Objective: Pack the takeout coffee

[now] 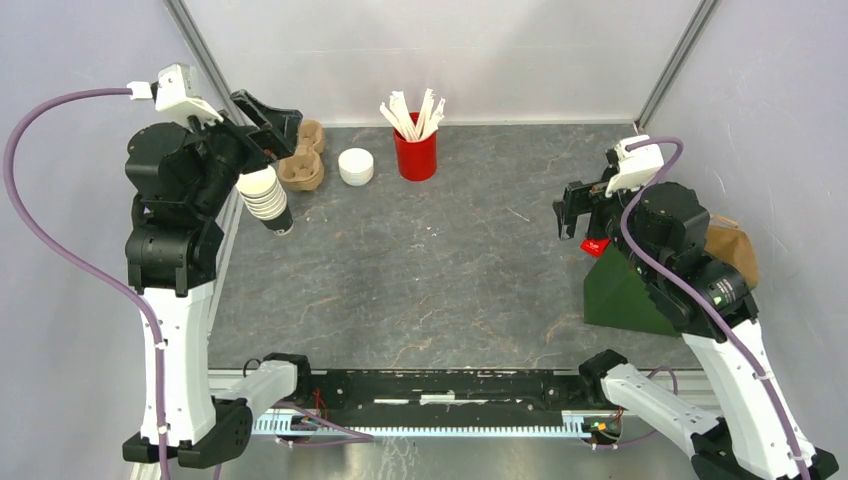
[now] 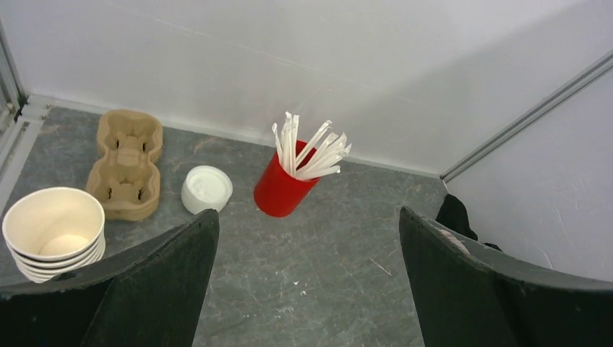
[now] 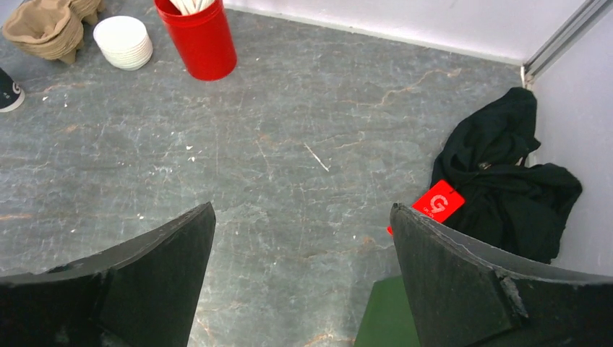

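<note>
From the top: the white lids (image 1: 355,166) sit just left of the red cup (image 1: 416,155), and the stack of open cups (image 1: 265,198) is farther left.

Left wrist: the left gripper (image 2: 307,220) is wide open, holding nothing.

Right wrist: the right gripper (image 3: 302,210) is wide open and empty too.

I cannot tell where the lidded coffee cups are.

The left gripper (image 2: 307,217), fingers (image 2: 144,289) wide apart, faces a red holder (image 2: 278,195), white lids (image 2: 207,189) and a cardboard carrier (image 2: 126,163).
</note>
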